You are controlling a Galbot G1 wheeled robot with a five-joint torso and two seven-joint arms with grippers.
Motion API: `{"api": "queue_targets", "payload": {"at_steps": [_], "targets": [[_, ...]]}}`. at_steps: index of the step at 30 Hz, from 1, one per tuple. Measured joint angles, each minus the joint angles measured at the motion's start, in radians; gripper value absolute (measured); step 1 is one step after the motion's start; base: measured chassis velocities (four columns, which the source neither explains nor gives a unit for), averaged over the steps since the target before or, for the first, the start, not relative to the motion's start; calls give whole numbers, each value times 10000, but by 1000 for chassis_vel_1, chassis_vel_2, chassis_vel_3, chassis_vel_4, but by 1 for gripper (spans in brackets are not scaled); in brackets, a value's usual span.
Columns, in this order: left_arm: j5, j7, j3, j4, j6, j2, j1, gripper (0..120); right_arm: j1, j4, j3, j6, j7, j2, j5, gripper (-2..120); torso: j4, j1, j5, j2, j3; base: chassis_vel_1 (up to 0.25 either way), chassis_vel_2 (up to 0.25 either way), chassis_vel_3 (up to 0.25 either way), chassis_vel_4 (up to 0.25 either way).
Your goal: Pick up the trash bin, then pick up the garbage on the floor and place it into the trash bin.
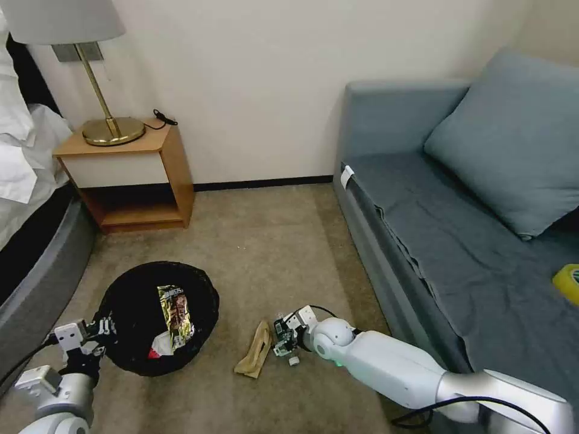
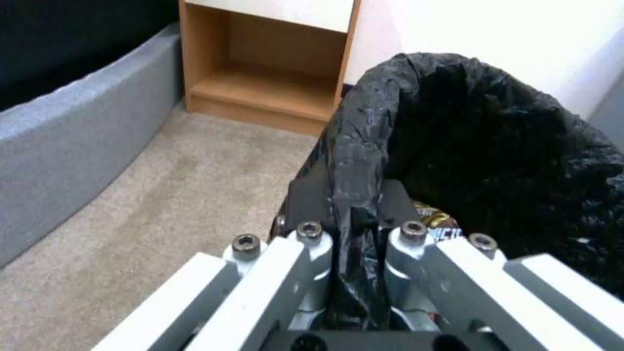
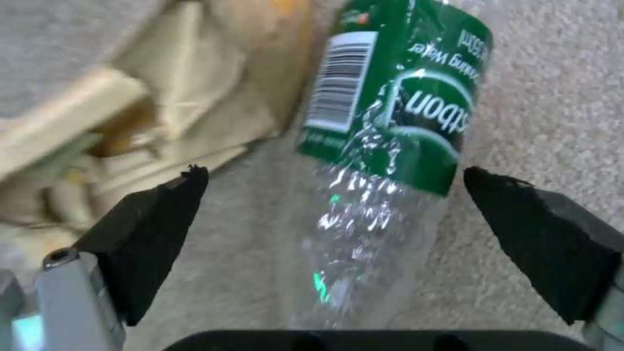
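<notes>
Head view: beige carpet (image 1: 265,241) under a pale wall, a wooden nightstand (image 1: 136,175) with a brass lamp (image 1: 108,123) at far left, bed edge (image 1: 36,253) along the left side, a grey-blue sofa (image 1: 458,241) with cushion (image 1: 512,138) on the right, yellow tape roll (image 1: 568,282) on its seat. Trash bin (image 1: 158,316), lined with crinkled black plastic, near the bed, holding a gold-brown wrapper (image 1: 176,314) and a red-white packet (image 1: 159,347). Left claw (image 1: 96,340) at the bin's near-left rim. Tan crumpled paper (image 1: 256,351) flat on the carpet between bin and sofa; right claw (image 1: 283,345) just beside it, low over the floor, with the small clear bottle (image 1: 291,355) barely visible under it.

Left wrist view: left claw (image 2: 354,229) clenched on the bin's black-lined rim (image 2: 364,146), liner bunched between the pads; nightstand shelf (image 2: 260,87) and bed base (image 2: 71,141) beyond, carpet below.

Right wrist view: right claw (image 3: 331,195) released, black pads (image 3: 156,214) spread wide on either side of the clear bottle (image 3: 383,146) with green label, lying on the carpet; neither pad touching it. Tan paper (image 3: 143,112) just beside the bottle.
</notes>
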Motion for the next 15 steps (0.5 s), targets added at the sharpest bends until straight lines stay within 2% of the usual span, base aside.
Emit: {"api": "queue_targets", "payload": {"at_steps": [7, 10, 12, 14, 15], "targets": [[-50, 2, -119, 70, -2, 67, 33, 5, 20, -909, 84, 462, -315, 276, -659, 98, 0, 0, 1, 0, 0, 0, 0, 0, 0], [-76, 4, -157, 93, -4, 92, 18, 5, 20, -986, 117, 541, -356, 286, -732, 91, 0, 0, 0, 0, 0, 0, 0, 0, 0], [-99, 8, -171, 122, -5, 120, -31, 5, -5, -1029, 185, 624, -399, 283, -783, 79, 0, 0, 1, 0, 0, 0, 0, 0, 0], [-100, 9, -167, 128, -4, 122, -45, 5, -20, -1033, 204, 638, -403, 281, -794, 76, 0, 0, 1, 0, 0, 0, 0, 0, 0], [-103, 10, -153, 133, -5, 123, -63, 5, -45, -1031, 239, 659, -406, 272, -807, 70, 0, 1, 0, 0, 0, 0, 0, 0, 0]]}}
